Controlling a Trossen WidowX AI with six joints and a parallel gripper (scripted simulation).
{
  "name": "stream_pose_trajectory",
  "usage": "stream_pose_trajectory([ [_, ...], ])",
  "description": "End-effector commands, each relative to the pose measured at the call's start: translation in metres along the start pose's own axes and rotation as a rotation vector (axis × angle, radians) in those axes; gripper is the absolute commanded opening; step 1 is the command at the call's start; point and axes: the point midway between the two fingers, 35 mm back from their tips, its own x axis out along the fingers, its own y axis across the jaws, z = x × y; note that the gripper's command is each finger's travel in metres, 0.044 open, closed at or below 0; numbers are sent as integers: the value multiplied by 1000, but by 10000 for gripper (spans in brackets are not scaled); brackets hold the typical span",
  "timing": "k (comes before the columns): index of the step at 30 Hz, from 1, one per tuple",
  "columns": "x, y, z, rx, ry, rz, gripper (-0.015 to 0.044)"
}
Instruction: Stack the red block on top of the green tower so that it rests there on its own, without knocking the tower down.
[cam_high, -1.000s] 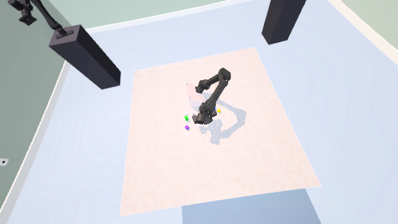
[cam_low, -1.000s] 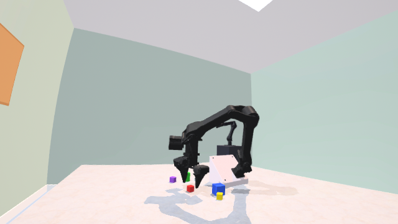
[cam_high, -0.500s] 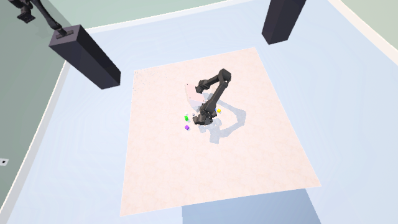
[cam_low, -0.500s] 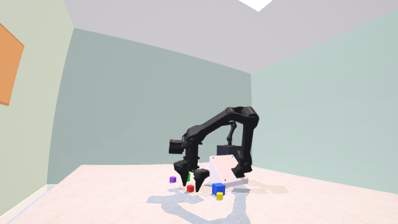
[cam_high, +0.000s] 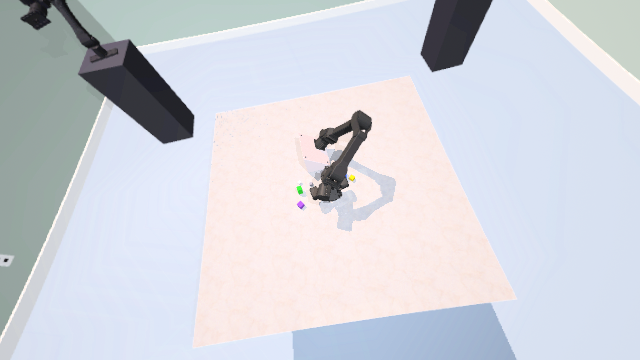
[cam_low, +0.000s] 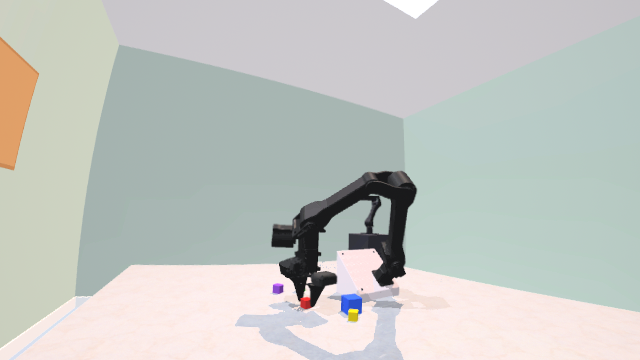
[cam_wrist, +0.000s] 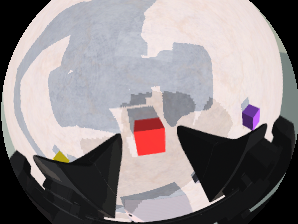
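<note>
Red block (cam_wrist: 149, 136) on the mat between the half-closed tool's (cam_wrist: 149, 156) fingers, gaps on both sides, not gripped.

The pale mat (cam_low: 150, 320) carries the red block (cam_low: 305, 302). A blue block (cam_low: 351, 303) and yellow block (cam_low: 353, 314) lie right of it. A purple block (cam_low: 278, 288) lies to its left.

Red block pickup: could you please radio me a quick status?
Pincer low, fingers straddling red block, not yet gripping. Block on the mat. Green tower standing, purple cube nearby.
</note>
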Motion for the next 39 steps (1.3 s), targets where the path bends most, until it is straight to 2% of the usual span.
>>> stream_pose_trajectory([
  [1,0,0,0,5,-1,3,177],
  [4,0,0,0,5,-1,3,99],
  [10,0,0,0,5,-1,3,59],
  [12,-3,0,0,5,-1,3,6],
  [13,-6,0,0,5,-1,2,0],
  [34,-110,-1,0,6,1,-1,0],
  [39,-114,-2,1,10,-6,-2,0],
])
